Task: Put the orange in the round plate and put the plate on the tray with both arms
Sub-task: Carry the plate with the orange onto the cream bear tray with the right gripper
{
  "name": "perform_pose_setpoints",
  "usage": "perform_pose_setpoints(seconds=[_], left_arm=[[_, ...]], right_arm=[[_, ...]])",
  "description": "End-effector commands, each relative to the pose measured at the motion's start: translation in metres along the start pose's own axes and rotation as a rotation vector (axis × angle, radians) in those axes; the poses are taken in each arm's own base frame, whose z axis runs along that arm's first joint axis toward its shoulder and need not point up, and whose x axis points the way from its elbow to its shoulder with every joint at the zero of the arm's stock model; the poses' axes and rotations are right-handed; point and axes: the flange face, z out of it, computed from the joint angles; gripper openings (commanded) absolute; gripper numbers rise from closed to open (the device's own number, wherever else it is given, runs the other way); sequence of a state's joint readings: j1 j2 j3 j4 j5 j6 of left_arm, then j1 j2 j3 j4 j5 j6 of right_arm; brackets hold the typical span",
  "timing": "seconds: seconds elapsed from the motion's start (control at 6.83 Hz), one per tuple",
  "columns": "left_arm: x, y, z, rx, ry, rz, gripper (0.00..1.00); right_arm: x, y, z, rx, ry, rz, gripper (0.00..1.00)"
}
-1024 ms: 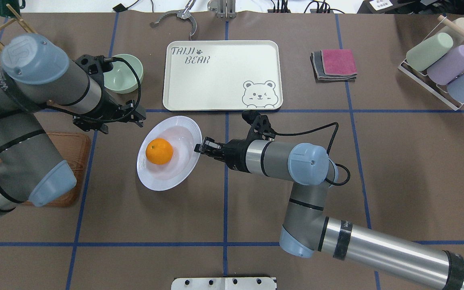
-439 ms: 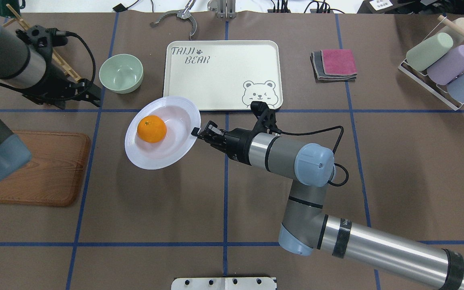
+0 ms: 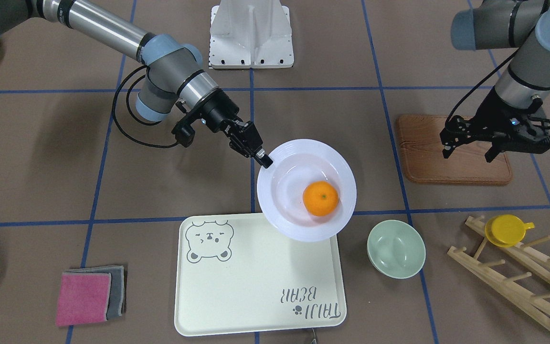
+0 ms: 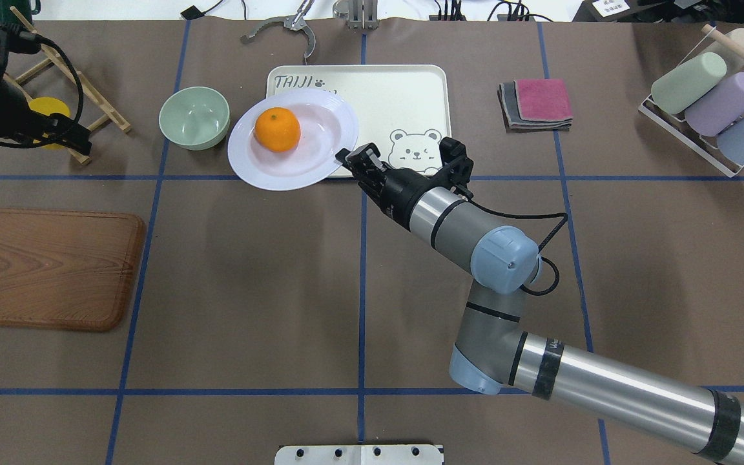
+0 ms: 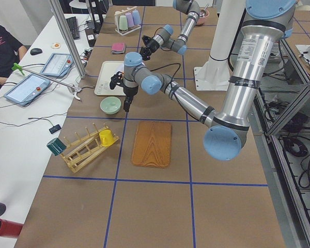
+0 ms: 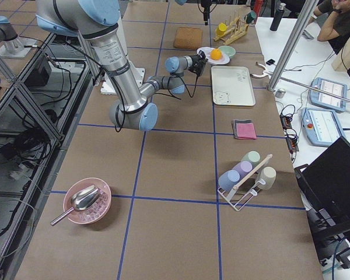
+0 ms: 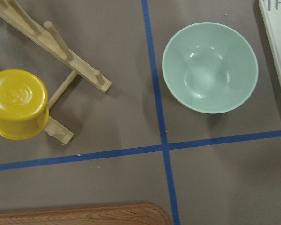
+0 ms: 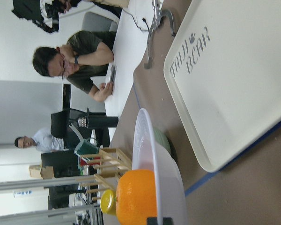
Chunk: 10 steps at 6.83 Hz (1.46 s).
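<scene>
The orange (image 4: 277, 129) lies in the sunken centre of the round white plate (image 4: 307, 165). My right gripper (image 4: 344, 157) is shut on the plate's right rim and holds it raised. The plate hangs over the near left part of the cream tray (image 4: 398, 97) and sticks out past the tray's left edge. The front view shows the same: the orange (image 3: 321, 198) in the plate (image 3: 280, 157), which the right gripper (image 3: 264, 161) pinches. In the right wrist view the orange (image 8: 136, 197) sits in the plate (image 8: 147, 154) above the tray (image 8: 234, 93). My left gripper (image 3: 468, 148) is far off to the left, open and holding nothing.
A pale-green bowl (image 4: 194, 117) stands just left of the plate. A wooden board (image 4: 49, 268) lies at the near left. A wooden rack with a yellow cup (image 3: 506, 229) is at the far left. Folded cloths (image 4: 537, 103) and a cup rack (image 4: 708, 103) are right of the tray.
The right gripper has lifted the plate with the orange and carried it away from the robot, to over the tray's left part. The left arm has drawn back to the far left.
</scene>
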State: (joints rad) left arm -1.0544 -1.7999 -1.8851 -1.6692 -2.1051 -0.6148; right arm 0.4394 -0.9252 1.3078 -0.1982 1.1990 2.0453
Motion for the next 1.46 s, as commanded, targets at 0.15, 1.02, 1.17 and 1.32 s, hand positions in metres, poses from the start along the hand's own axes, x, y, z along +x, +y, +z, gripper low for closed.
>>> perform_pose_setpoints(seconds=[0.15,1.02,1.17,1.32], left_arm=[[-0.009,-0.002,0.003,-0.004,-0.011,0.014,0.96],[-0.014,-0.004,0.000,0.005,-0.016,0.006,0.97],[-0.016,-0.004,-0.001,0.005,-0.016,0.005,0.97],[-0.018,-0.005,-0.002,0.009,-0.019,0.017,0.97]], right_arm=[[0.025,-0.014,0.043,0.263,0.131,-0.005,0.00],[0.018,-0.049,0.062,0.361,0.289,-0.067,1.00],[0.007,-0.052,0.059,0.260,0.400,-0.189,1.00],[-0.008,-0.049,0.046,0.163,0.552,-0.349,1.00]])
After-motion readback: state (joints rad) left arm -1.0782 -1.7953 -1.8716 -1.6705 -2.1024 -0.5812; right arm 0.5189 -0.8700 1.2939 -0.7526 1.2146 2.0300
